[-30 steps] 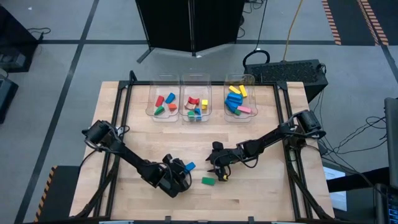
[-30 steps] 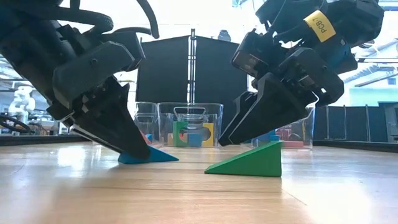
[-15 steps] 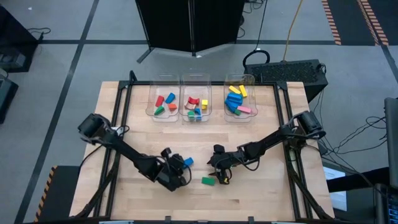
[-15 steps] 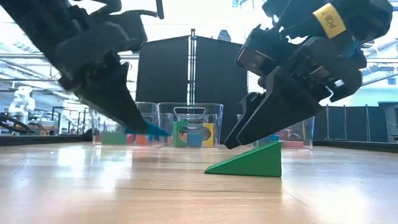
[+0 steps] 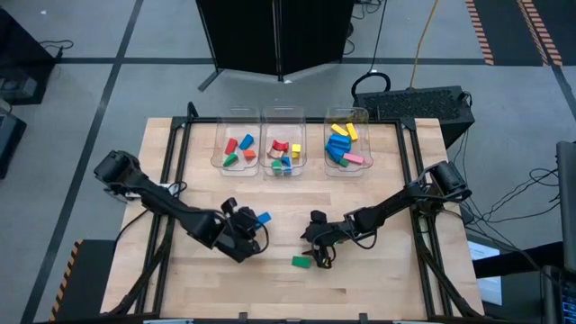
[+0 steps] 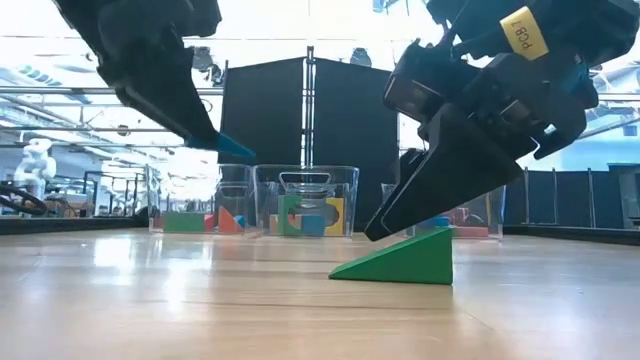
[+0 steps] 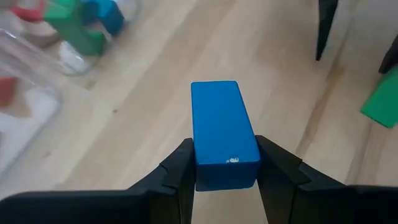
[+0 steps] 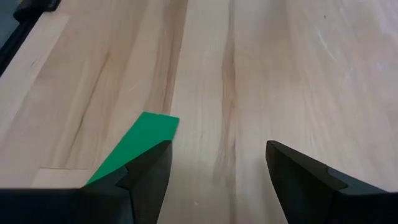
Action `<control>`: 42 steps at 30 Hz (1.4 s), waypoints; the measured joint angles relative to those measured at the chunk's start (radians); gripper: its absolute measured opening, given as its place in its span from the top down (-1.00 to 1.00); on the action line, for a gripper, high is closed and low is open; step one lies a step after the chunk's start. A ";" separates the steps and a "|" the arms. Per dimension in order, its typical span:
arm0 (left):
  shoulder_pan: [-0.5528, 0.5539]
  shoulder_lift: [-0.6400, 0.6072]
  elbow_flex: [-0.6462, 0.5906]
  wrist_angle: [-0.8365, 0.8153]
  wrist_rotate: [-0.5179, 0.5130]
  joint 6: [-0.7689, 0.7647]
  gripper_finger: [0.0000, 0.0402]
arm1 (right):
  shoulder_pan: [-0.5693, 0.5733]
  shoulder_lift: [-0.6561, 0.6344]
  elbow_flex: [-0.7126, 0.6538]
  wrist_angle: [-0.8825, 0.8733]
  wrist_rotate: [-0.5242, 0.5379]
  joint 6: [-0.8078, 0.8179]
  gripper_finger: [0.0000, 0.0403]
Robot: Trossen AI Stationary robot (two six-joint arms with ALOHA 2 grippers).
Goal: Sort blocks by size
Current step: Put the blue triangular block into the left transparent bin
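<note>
— Up off the surface, at its middle, the left gripper has its fingers clamped on the short end of a blue block. The block's long axis runs straight out ahead of the fingers, like a pointer.

— And where is it pointing? The three clear bins sit in a row at the far edge, already holding blocks, and the left wrist view shows one bin off to the side of the block's nose, not dead ahead. So the arm likely needs to swing that way before any release.

— Over to the right gripper. Its fingers stand wide, with nothing between them, low over the surface.

— The green wedge is the one that matters there. In the right wrist view it lies just outside one finger, not in the gap, with its long side slanting away at an angle.

— So the right arm is clearly the nearer one to it, touching distance even, but it looks as if it must shift sideways to bring the wedge between the fingers.

— Agreed. Whether a fingertip already touches the wedge, the low view cannot settle.
</note>
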 joint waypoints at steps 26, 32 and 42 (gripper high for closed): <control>0.194 -0.272 0.000 -0.396 -0.061 0.107 0.38 | 0.051 0.000 0.000 -0.001 0.099 0.090 -0.24; 0.273 -0.323 0.000 -0.395 -0.058 0.195 0.38 | 0.053 0.000 0.000 -0.004 0.100 0.128 -0.24; 0.414 -0.364 0.000 -0.394 -0.057 0.342 0.38 | 0.059 0.000 0.000 -0.004 0.118 0.179 -0.24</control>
